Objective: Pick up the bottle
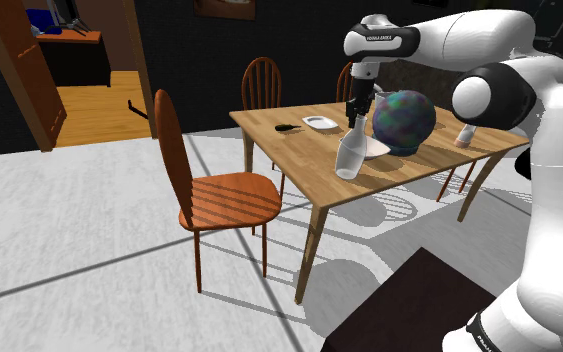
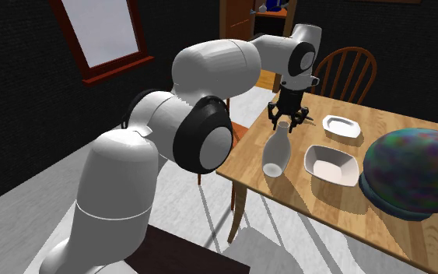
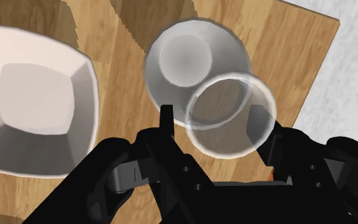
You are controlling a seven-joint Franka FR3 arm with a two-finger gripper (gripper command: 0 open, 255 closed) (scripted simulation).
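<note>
Claw (image 3: 213, 124) is spread wide, straddling the mouth of the bottle (image 3: 187, 63), and it's not pinching anything as far as I can tell. The bottle stands upright directly under the claw, on the desk (image 1: 304, 160) close to its edge, with a white bowl (image 3: 37, 102) just off to the claw's side. I'd drop a touch lower so the grip lands on the neck below the rim, centre up, then squeeze slowly. Go in off-centre and it'll probably tip. The bottle itself looks like clear glass: fat rounded body, narrow neck, flared lip. Likely slippery.
</note>
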